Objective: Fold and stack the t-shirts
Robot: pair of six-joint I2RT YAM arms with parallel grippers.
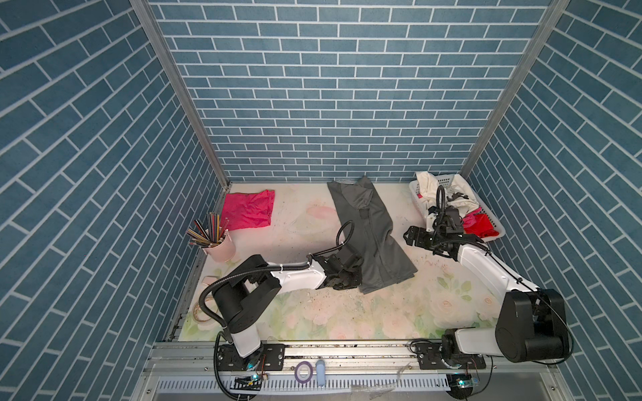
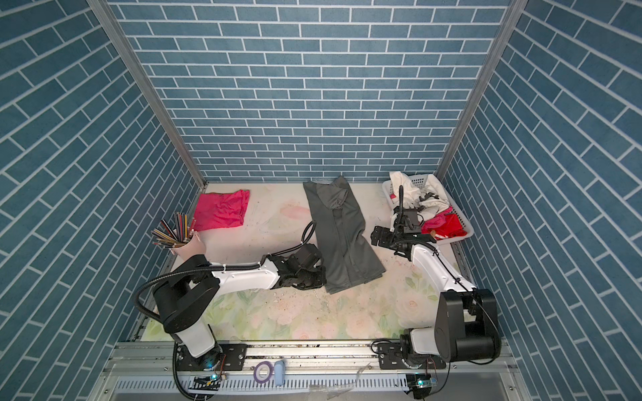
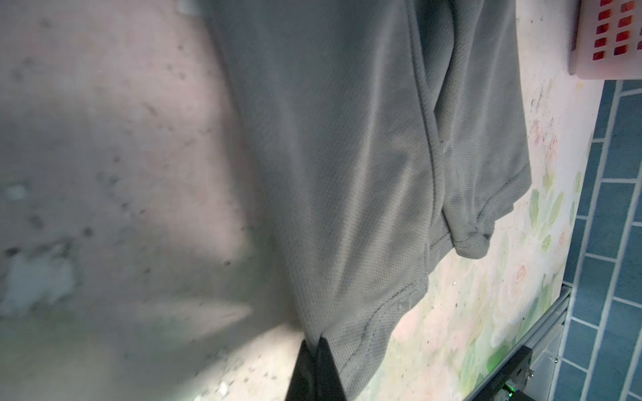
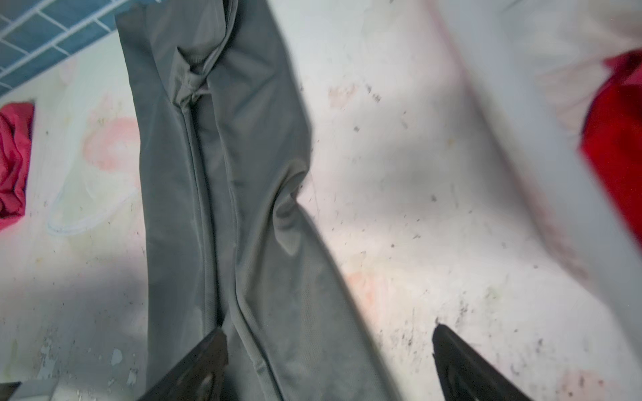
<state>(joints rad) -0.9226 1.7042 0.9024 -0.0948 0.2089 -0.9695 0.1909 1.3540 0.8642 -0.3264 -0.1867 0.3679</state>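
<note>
Left wrist: L tool (image 3: 314,343) pinching grey tee (image 3: 347,173).

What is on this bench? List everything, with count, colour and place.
grey t-shirt: 1, dark grey, mid-table, a long strip running from the back wall toward the front
pink t-shirt: 1, hot pink, back left, lying roughly flat
basket: 1, white perforated, back right corner
loose clothes: several, white and red, heaped in the basket
cup: 1, pale pink, left edge
coloured pencils: many, mixed colours, standing in the cup
tape roll: 1, purple, front rail
table: 1, floral print, scuffed
left arm: 1, white and black, jaws shut on the grey t-shirt's near left corner
right arm: 1, white and black, jaws open and holding nothing, between grey t-shirt and basket
</note>
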